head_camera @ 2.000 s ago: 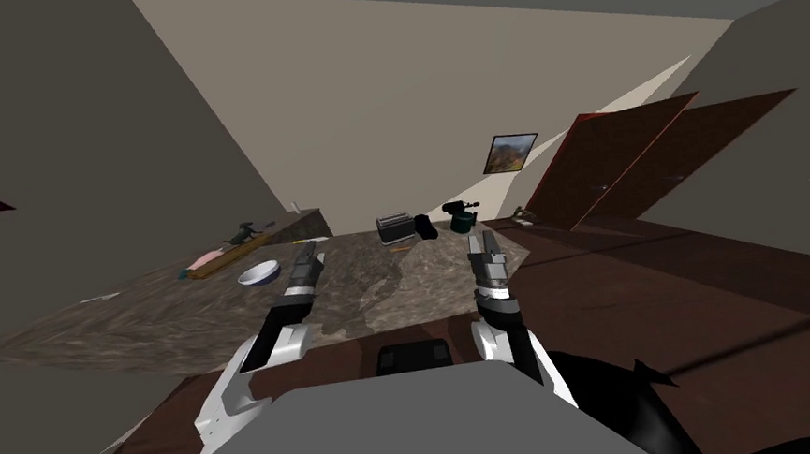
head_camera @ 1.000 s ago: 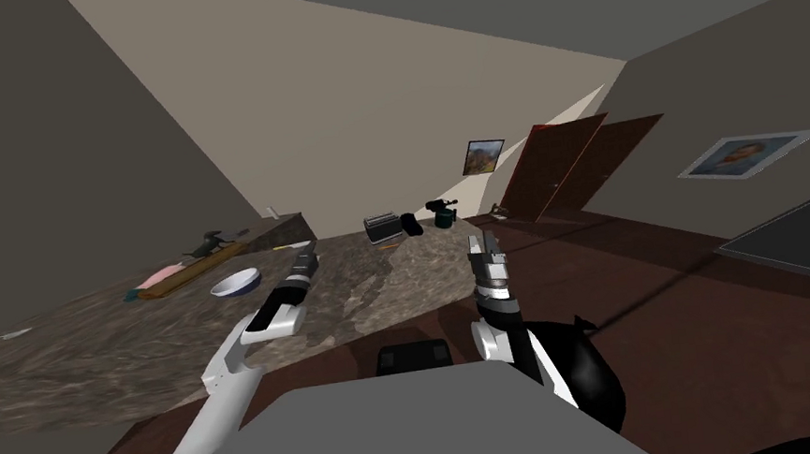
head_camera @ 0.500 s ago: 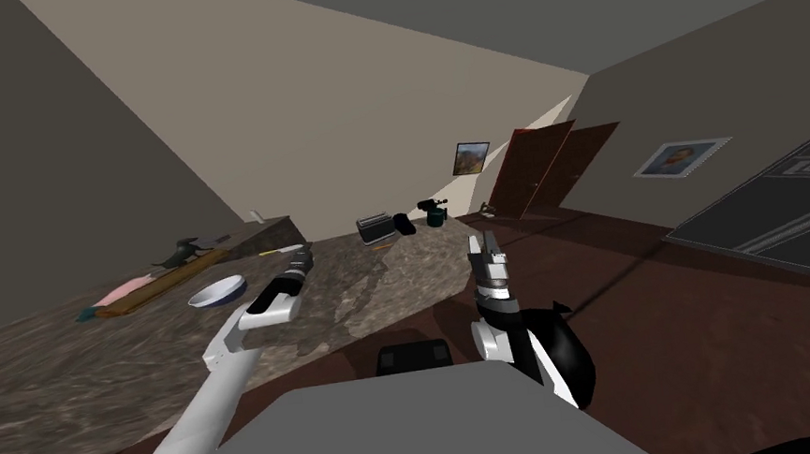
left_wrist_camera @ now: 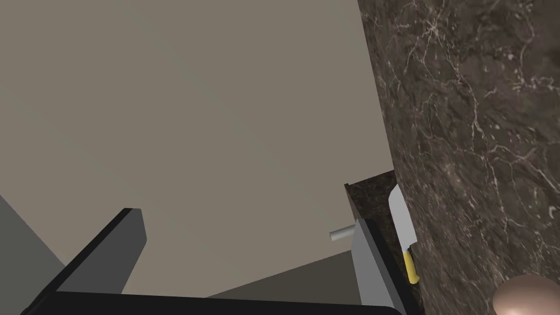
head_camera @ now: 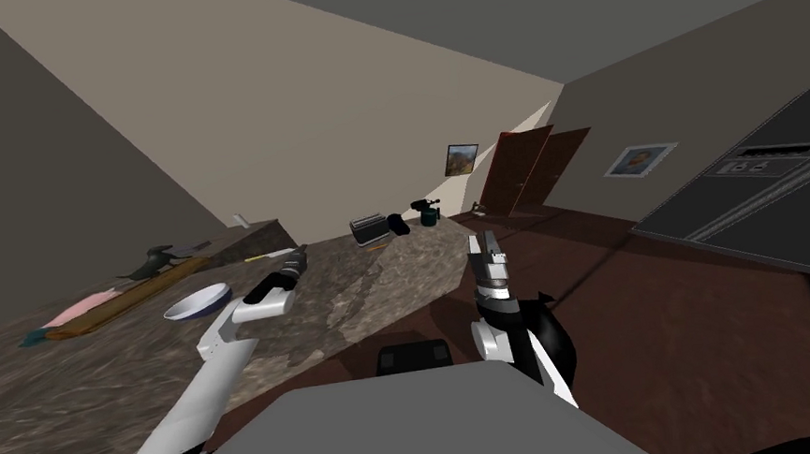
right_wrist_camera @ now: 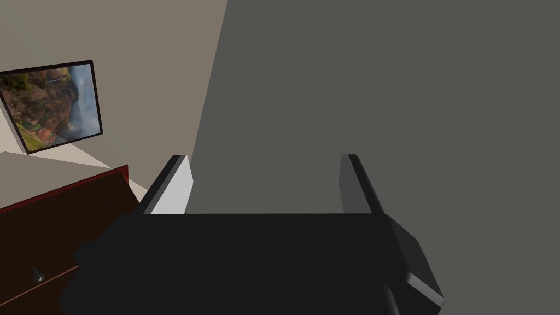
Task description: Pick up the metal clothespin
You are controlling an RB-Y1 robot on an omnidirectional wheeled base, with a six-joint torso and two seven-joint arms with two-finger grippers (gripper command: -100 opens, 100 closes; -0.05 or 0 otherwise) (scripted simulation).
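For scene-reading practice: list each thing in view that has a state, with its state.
left gripper, open, empty
right gripper, open, empty
yellow-handled knife, lying flat on the countertop
bowl, upright on the countertop
refrigerator, doors shut

The light is dim and flat, with no glare anywhere. In the head view a pale wedge (head_camera: 528,119) brightens the far wall (head_camera: 337,132) beside the doors (head_camera: 520,174). The mottled counter (head_camera: 79,367) reads mid-grey and the brown floor (head_camera: 734,326) is darkest. Walls splay and tilt toward the corners. On my right gripper (right_wrist_camera: 264,158), one finger (right_wrist_camera: 176,191) catches light — the other sits grey in shade.
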